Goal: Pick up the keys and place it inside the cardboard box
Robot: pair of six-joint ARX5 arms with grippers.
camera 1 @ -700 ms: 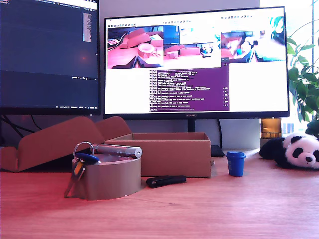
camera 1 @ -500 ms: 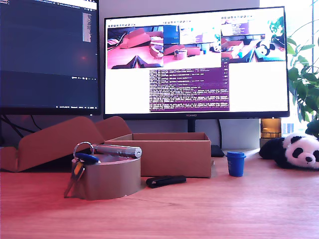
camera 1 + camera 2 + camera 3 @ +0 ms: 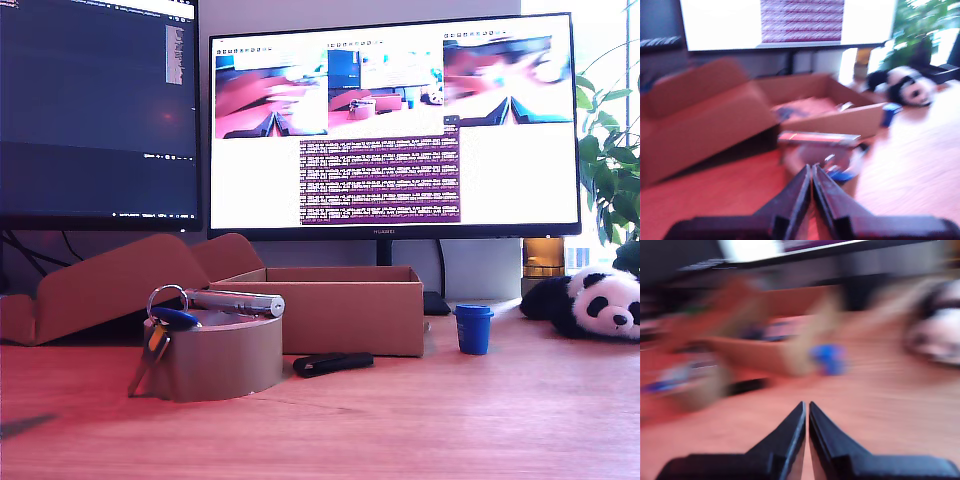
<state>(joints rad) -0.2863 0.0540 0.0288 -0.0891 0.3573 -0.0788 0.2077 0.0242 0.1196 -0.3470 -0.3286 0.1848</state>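
The keys (image 3: 160,330) hang on a silver ring over the edge of a brown tape roll (image 3: 215,355), at the exterior view's left, one with a dark blue head. Behind the roll stands the low cardboard box (image 3: 340,310), open, with large flaps spread toward the exterior view's left. Neither gripper shows in the exterior view. In the first wrist view my first gripper (image 3: 810,166) is shut and empty, a little short of the blurred keys (image 3: 840,172), with the cardboard box (image 3: 805,107) beyond. My second gripper (image 3: 806,404) is shut on nothing, above bare table, the cardboard box (image 3: 765,347) smeared ahead.
A silver tube (image 3: 240,300) lies on top of the tape roll. A flat black stick (image 3: 333,363) lies in front of the box. A small blue cup (image 3: 473,328) and a panda toy (image 3: 590,303) stand at the exterior view's right. Two monitors (image 3: 390,120) rise behind.
Nothing on the table has moved. A faint dark shadow has appeared on the table at the exterior view's lower left. The camera pictures on the monitor have gone blurred.
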